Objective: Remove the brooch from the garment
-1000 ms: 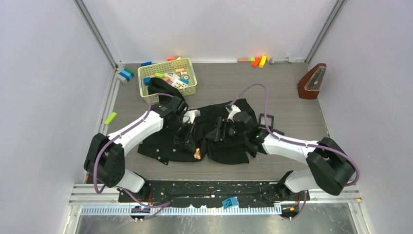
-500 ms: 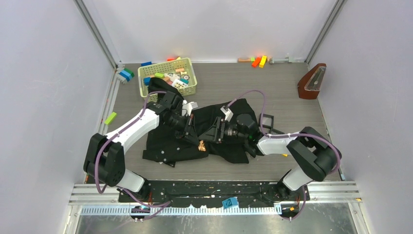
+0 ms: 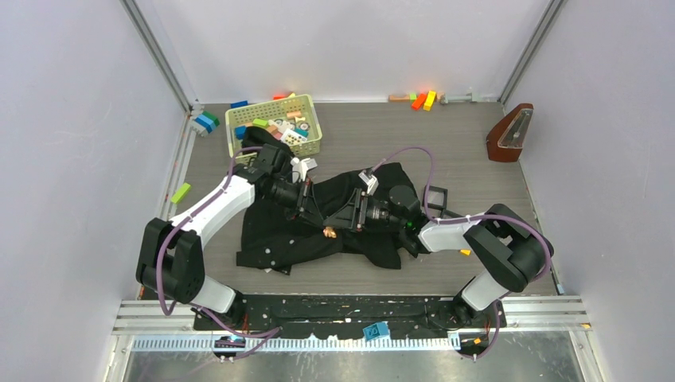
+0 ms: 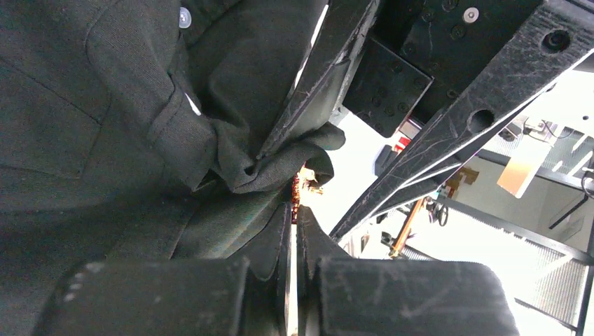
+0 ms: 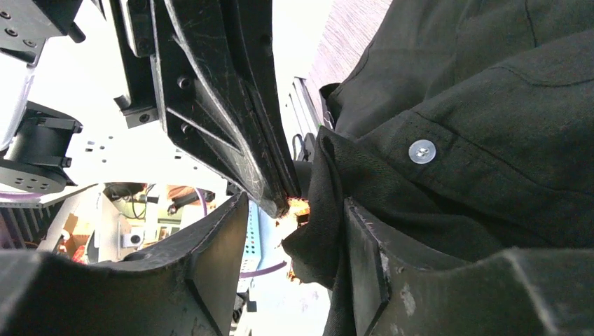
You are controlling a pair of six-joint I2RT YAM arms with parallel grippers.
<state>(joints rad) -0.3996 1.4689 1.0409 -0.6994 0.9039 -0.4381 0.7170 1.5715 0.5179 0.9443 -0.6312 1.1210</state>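
The black garment (image 3: 275,239) lies mid-table, and its middle is lifted into a fold between my two grippers. The tiny orange-red brooch (image 3: 328,232) hangs at that fold's lower edge. My left gripper (image 3: 315,215) is shut, and in the left wrist view its tips (image 4: 295,210) pinch the brooch (image 4: 297,189). My right gripper (image 3: 350,216) faces it, open. In the right wrist view (image 5: 294,204) the garment (image 5: 455,140) drapes over its right finger (image 5: 364,259). The brooch (image 5: 300,207) shows beside the left gripper's tip. White buttons (image 5: 422,150) dot the cloth.
A yellow basket (image 3: 236,139) of toy blocks stands behind the left arm. Loose blocks lie by it (image 3: 205,122), at the back wall (image 3: 422,99) and at the left edge (image 3: 181,192). A small black frame (image 3: 435,196) lies right of the garment. A brown metronome (image 3: 509,134) stands at the right wall.
Both grippers have drawn together and risen. The garment's middle has risen between them, and the brooch has moved up with it.
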